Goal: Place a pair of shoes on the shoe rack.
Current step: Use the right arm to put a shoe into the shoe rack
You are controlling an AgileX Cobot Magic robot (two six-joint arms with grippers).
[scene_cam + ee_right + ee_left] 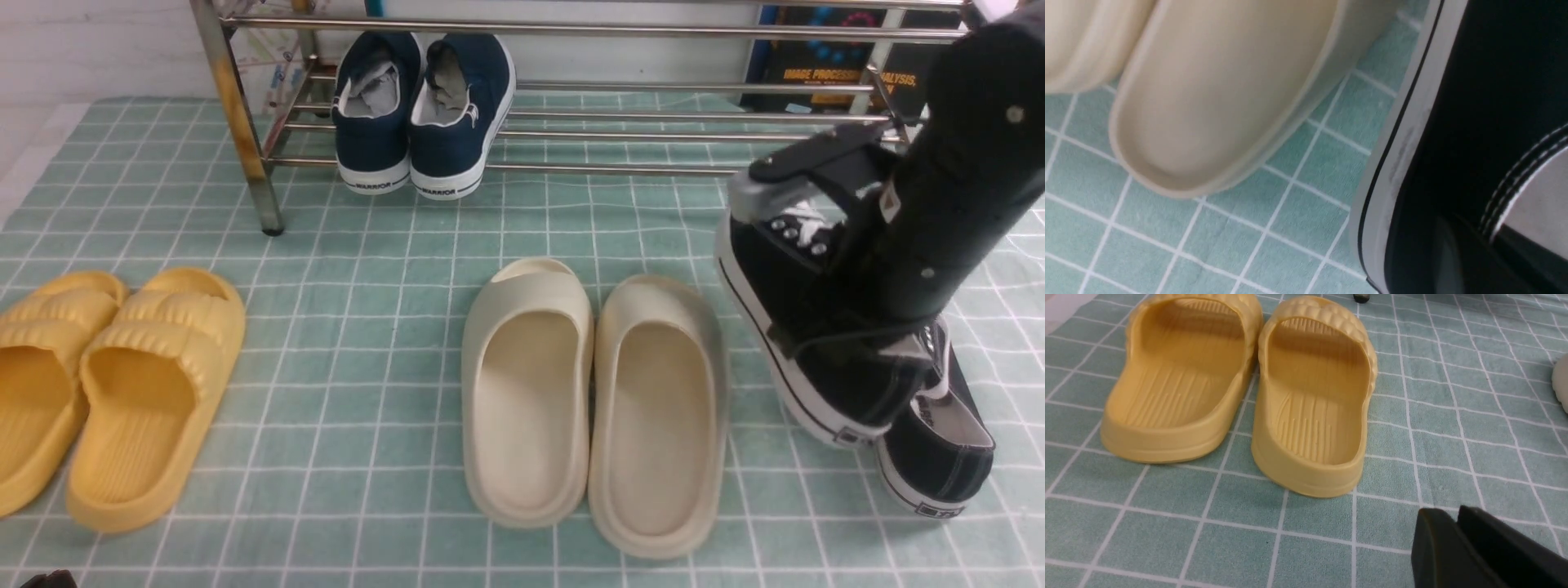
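Two black canvas shoes with white laces and soles are at the right, one on the checked cloth and one held up above it. One black shoe (784, 327) is tipped so that its white sole faces left, and it hangs from my right gripper, off the cloth; the other black shoe (939, 457) lies flat. My right gripper (1490, 245) is shut on the tipped shoe's side wall (1412, 163), one finger outside and one inside by the grey lining. The chrome shoe rack (571, 33) stands at the back. My left gripper (1449, 514) hangs shut and holds nothing, just in front of the yellow slippers (1310, 400).
Navy WARRIOR sneakers (424, 114) sit on the rack's lower bars at its left end. Cream slippers (596, 400) lie mid-cloth, right beside the tipped shoe. Yellow slippers (106, 384) lie at the front left. The rack's front left leg (245, 139) stands on the cloth.
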